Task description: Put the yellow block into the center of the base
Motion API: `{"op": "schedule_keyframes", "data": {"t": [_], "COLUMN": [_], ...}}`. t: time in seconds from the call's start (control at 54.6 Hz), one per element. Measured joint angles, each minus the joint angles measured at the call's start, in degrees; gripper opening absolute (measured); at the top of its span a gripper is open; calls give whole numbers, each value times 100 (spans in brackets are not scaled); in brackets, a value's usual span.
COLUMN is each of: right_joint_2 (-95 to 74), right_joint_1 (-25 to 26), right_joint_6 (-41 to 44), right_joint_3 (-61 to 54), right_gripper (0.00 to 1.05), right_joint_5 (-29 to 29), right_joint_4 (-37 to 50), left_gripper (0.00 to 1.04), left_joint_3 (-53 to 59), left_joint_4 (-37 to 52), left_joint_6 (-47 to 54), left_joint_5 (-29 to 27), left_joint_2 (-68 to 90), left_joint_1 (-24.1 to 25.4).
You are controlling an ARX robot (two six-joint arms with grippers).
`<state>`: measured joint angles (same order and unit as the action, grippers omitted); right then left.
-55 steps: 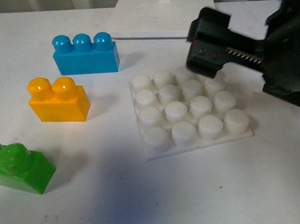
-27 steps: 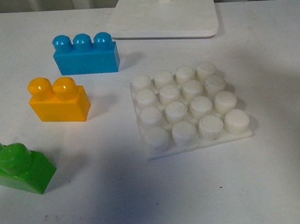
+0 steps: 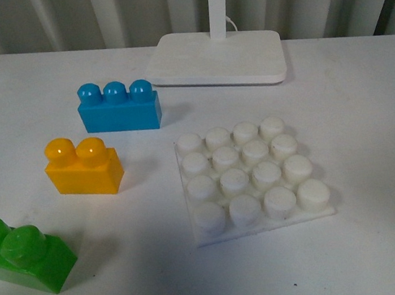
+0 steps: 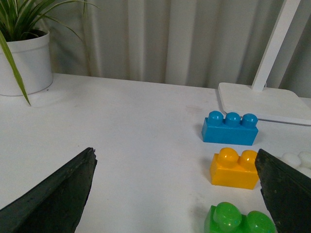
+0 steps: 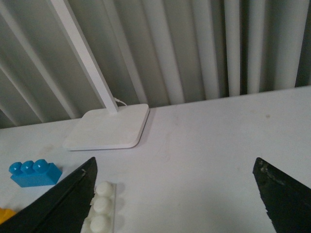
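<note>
Yellow block (image 3: 84, 168) stands upright on the white table (image 3: 368, 118), its two studs up, in the left half, roughly midway between the near and far edges. Nothing touches it. The base (image 3: 253, 175) lies flat beside it toward the right edge, with a strip of bare table between them and all sixteen of its studs uncovered. A blue three-stud brick (image 3: 119, 108) stands near the block on the far-edge side, and a green two-stud brick (image 3: 24, 255) sits toward the near left corner, both apart from it. A white lamp stand (image 3: 215, 58) rests by the far edge, beyond the base. The left wrist view also shows a white plant pot (image 4: 24, 63) on the table, well apart from the bricks. Neither arm appears in the front view. In each wrist view, the left gripper (image 4: 174, 151) and the right gripper (image 5: 174, 162) have their fingers spread wide apart, holding nothing, above the table
</note>
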<state>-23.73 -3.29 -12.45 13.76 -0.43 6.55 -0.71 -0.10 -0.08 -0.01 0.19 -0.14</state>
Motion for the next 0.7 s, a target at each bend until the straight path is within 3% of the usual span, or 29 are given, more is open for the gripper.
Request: {"op": "schedule_keyframes", "data": {"t": [0.128, 0.421, 0.696], "right_joint_2": [332, 848, 1222], "right_joint_1": [317, 317, 317], "right_joint_6": [964, 1202, 1222], "right_joint_3": [-479, -905, -1093], "right_gripper": [59, 1, 1], "right_joint_5": [66, 55, 52], "right_joint_4": [450, 391, 210], "left_gripper": [98, 98, 98], "left_joint_3": [0, 0, 0], "left_joint_4": [0, 0, 0], "left_joint_6": [0, 0, 0], "left_joint_5": [-4, -2, -2], "left_joint_2": [0, 0, 0], "left_joint_1": [0, 0, 0]}}
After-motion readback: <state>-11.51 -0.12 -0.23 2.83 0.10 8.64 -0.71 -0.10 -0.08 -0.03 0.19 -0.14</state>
